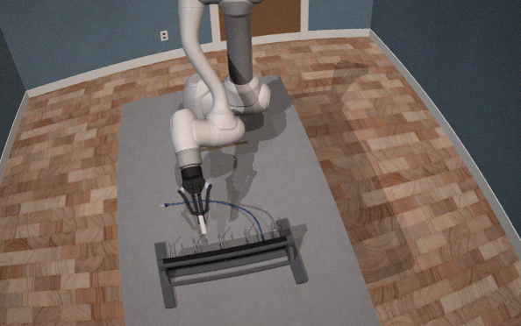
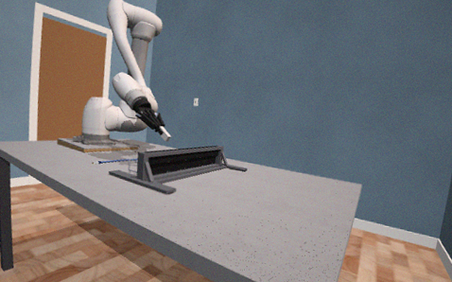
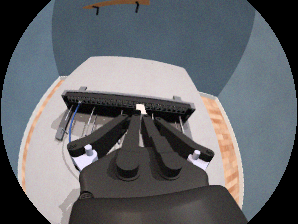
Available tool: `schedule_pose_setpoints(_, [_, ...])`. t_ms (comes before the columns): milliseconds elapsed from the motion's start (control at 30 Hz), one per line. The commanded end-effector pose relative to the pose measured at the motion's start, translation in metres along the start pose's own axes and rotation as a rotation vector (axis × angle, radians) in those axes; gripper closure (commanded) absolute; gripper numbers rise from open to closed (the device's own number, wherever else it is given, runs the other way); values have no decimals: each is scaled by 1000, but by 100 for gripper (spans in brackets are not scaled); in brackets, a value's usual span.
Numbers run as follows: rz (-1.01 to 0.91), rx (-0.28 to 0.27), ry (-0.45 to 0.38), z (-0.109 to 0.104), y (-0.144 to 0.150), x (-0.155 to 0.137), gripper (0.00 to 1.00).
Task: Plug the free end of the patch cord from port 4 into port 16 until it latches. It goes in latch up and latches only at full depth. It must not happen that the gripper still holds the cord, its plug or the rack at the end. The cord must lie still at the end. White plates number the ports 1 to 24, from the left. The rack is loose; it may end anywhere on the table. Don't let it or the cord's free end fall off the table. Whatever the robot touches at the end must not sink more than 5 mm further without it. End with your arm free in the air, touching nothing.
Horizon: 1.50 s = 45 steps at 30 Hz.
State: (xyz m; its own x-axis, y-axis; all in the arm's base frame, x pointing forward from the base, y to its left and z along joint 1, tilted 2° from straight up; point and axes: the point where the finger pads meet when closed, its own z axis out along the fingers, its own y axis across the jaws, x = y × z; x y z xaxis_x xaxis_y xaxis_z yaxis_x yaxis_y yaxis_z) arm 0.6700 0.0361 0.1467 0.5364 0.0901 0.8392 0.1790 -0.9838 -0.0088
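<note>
The dark grey rack (image 1: 228,253) (image 2: 183,159) (image 3: 162,103) stands on the grey table (image 1: 140,131) (image 2: 264,218) with its port side toward the arm. The blue patch cord (image 1: 246,212) (image 3: 75,112) leaves the rack's port side near its right end in the top view and arcs left. Its free end (image 1: 165,205) (image 2: 98,162) lies flat on the table. My gripper (image 1: 203,225) (image 2: 165,134) (image 3: 139,110) is shut with nothing between its white fingertips. It hangs tilted above the table just in front of the rack, over the cord's arc and to the right of the free end.
Several grey cords (image 1: 256,219) loop on the table in front of the rack. The arm's base (image 1: 246,94) (image 2: 98,120) stands on a wooden plate (image 2: 80,145) at the table's far end. The table edges are well away from the rack.
</note>
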Motion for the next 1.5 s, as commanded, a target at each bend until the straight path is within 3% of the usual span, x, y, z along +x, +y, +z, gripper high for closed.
schedule_pose_setpoints(0, [1,3,-2,-34,0,0,100])
schedule_pose_setpoints(167, [1,3,-2,-74,0,1,100])
schedule_pose_setpoints(433, [1,3,-2,-96,0,1,100])
schedule_pose_setpoints(900, [1,3,-2,-98,7,1,100])
schedule_pose_setpoints(1467, [1,3,-2,-98,72,1,100])
